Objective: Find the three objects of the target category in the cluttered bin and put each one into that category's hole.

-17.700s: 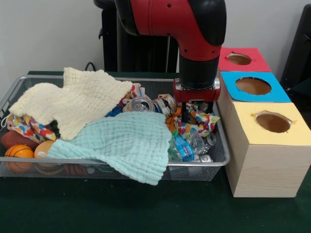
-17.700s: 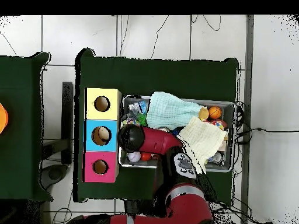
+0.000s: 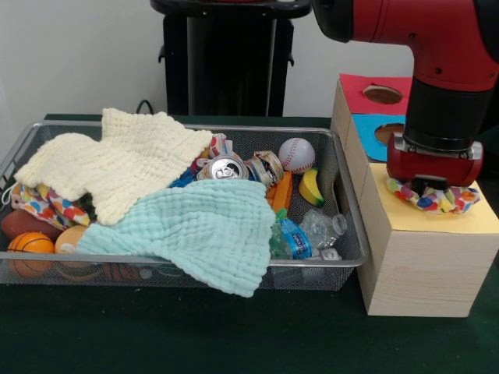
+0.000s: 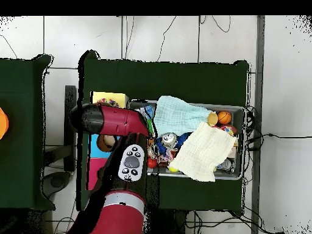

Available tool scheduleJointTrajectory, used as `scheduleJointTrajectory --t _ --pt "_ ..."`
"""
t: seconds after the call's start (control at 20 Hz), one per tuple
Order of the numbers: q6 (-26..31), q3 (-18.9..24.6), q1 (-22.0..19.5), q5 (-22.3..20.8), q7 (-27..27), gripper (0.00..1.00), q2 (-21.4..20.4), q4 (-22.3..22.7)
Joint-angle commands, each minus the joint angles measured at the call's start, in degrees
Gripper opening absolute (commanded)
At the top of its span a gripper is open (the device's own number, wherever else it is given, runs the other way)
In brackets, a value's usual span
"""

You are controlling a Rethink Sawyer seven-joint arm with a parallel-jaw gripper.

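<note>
My gripper is down on the yellow face of the nearest pale wood box. A bunched dotted fabric piece lies right under it and covers the hole, which is hidden. In the overhead view my arm hides most of the yellow box. The wire mesh bin stands beside the boxes. A second dotted piece pokes out under the cream cloth at the bin's left end. A possible third shows beside the can.
A cream waffle cloth and a mint-green waffle cloth cover much of the bin. A can, a baseball, a toy banana, a plastic bottle and a small basketball lie around them. The blue-faced hole and red-faced hole are behind.
</note>
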Motion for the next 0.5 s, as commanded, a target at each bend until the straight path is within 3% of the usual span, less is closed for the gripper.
scheduleJointTrajectory --t 0.05,0.5 --pt "6.8 3.1 -1.5 -0.3 8.3 0.00 -3.0 6.2" --pt "10.0 1.7 -0.4 -0.5 9.4 0.00 -5.6 5.9"
